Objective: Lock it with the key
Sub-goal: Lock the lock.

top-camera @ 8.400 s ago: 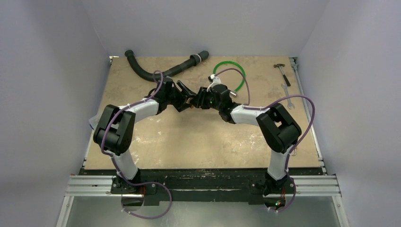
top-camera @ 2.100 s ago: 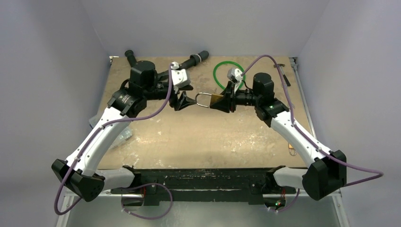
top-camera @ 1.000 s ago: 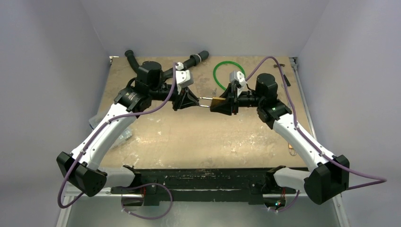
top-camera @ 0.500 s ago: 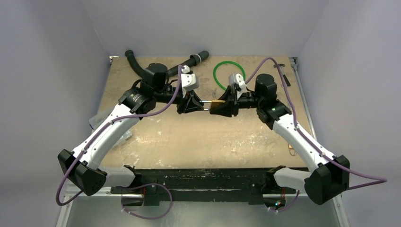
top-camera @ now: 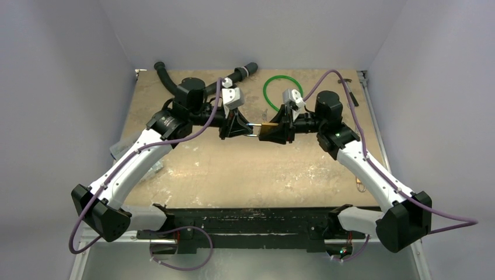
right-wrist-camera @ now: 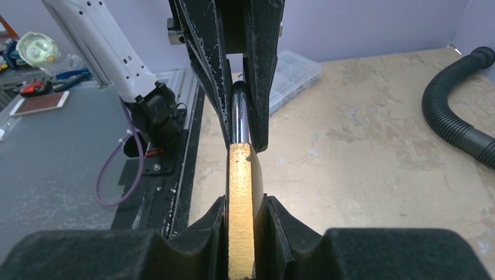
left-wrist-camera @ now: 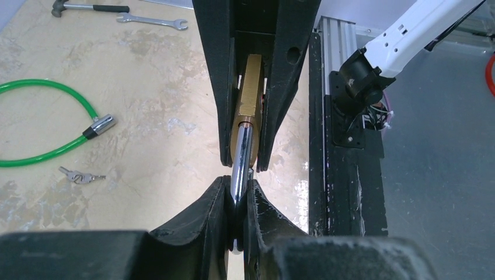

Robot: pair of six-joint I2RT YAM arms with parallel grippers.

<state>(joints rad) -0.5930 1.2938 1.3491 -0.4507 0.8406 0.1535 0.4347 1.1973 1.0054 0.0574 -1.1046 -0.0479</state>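
Note:
The lock [top-camera: 265, 129], a small brass padlock, hangs above the table between both grippers. My right gripper [right-wrist-camera: 242, 201] is shut on its brass body [right-wrist-camera: 240, 192], which stands edge-on between the fingers. My left gripper [left-wrist-camera: 236, 188] is shut on the silver shackle [left-wrist-camera: 241, 166], facing the right one [top-camera: 275, 132] nose to nose. In the top view the left gripper [top-camera: 238, 126] is just left of the lock. The key [left-wrist-camera: 79, 175] lies on the table beside the end of the green cable loop, and neither gripper touches it.
A green cable loop [top-camera: 282, 92] lies behind the grippers. A black hose [top-camera: 175, 79] runs along the back left. A hammer [left-wrist-camera: 87, 8] and a wrench [left-wrist-camera: 152, 21] lie at the back right. A clear plastic box [right-wrist-camera: 292, 69] sits at the left table edge.
My left gripper has moved right along the shackle, closer to the brass body, and is clamped on it. The right arm and the lock body are higher than they were.

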